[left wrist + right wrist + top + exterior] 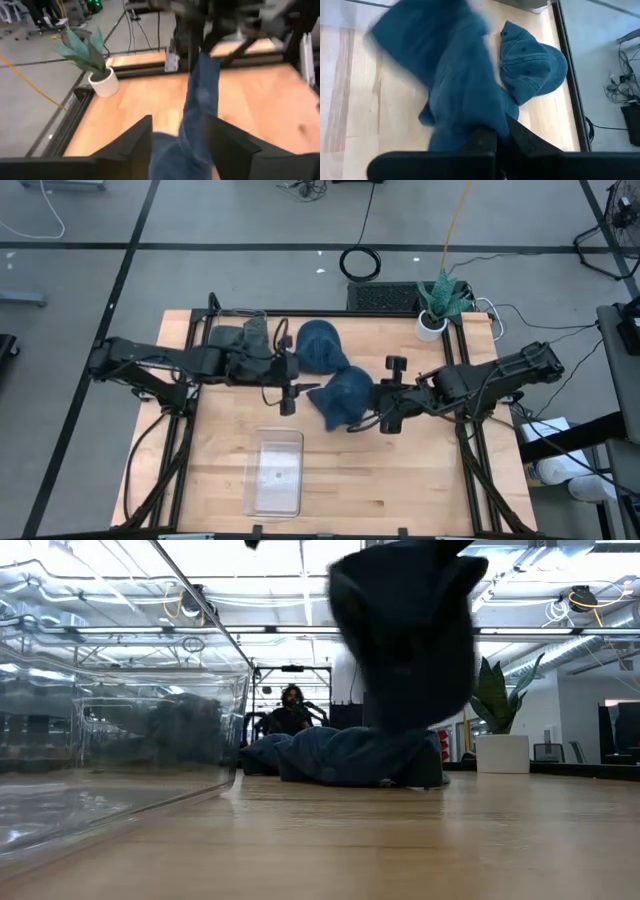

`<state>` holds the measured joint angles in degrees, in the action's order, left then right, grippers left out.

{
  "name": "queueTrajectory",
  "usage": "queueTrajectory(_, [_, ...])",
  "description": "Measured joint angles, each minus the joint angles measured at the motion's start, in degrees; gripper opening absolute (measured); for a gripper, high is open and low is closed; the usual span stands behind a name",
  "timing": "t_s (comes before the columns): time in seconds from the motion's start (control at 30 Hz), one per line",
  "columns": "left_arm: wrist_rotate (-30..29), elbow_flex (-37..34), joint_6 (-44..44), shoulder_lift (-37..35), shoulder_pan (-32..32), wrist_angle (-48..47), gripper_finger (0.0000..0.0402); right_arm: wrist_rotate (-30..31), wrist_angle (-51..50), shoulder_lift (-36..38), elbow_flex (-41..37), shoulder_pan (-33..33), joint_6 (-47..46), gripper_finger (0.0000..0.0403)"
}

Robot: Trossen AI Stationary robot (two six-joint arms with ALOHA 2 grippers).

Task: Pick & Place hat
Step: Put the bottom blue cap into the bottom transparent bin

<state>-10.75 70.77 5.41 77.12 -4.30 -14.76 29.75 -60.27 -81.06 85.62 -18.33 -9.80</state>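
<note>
Clear plastic bin (110,730) fills the near left of the low view, and a blurred dark hat (405,635) hangs above a second blue cap (350,755) lying on the wooden table (400,840).

From above, the right gripper (372,412) touches the lifted hat (343,395) mid-table; the left gripper (290,382) sits beside the other cap (320,345).

Right wrist view: fingers pinched narrowly on the hat (455,75), its outline blurred.

Left wrist view: fingers (135,142) about half open, holding nothing.

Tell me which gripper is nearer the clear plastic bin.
Left. The left gripper hovers just beyond the clear plastic bin, above its far edge. The right gripper, shut on a blue hat, sits farther off to the bin's right.
</note>
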Motion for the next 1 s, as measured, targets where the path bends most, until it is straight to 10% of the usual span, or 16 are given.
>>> queueTrajectory(0.27, [3.06,13.01,-3.95,3.27,-0.61,-21.26,0.0244,0.25,3.66,-0.42,0.02,1.65,2.22,0.0])
queueTrajectory(1.0, [2.74,27.34,-8.77,22.4,-0.76,-25.79,0.0246,0.2,13.47,-0.42,0.04,6.25,8.55,0.0])
